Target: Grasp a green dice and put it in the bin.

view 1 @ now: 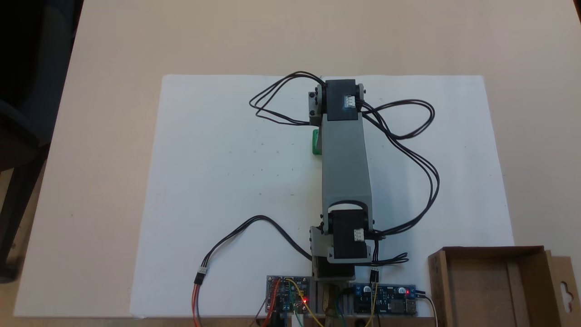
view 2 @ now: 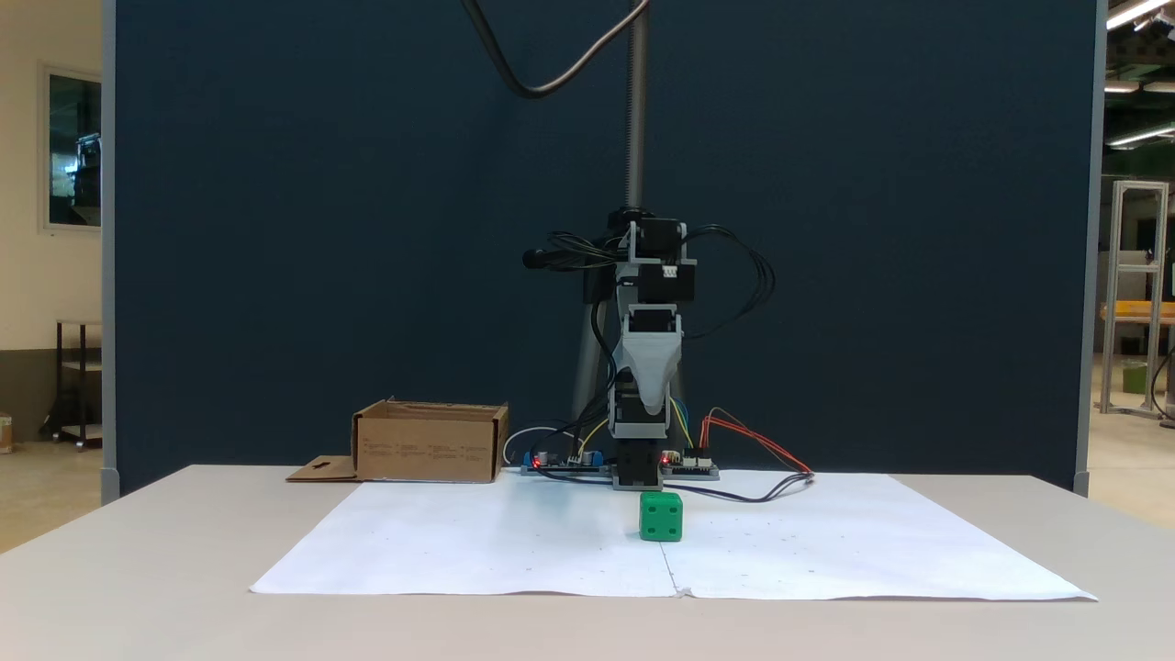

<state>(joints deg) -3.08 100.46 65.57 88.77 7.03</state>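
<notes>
The green dice (view 2: 661,516) sits untouched on the paper (view 2: 514,551); gripper (view 2: 650,404) overhead, jaws unreadable; box (view 2: 430,447) empty-looking, everything remains.

the arm (view 1: 345,168) is built from pale grey printed links and black servo blocks, each block carrying a small white connector. thin black cables loop out on both sides of the long grey link. beside the arm's base (view 1: 333,272) sit two circuit boards (view 1: 288,290) with red lights, fed by red, yellow and orange wires. the pincer (view 2: 648,386) is pale grey and tapered.
</notes>
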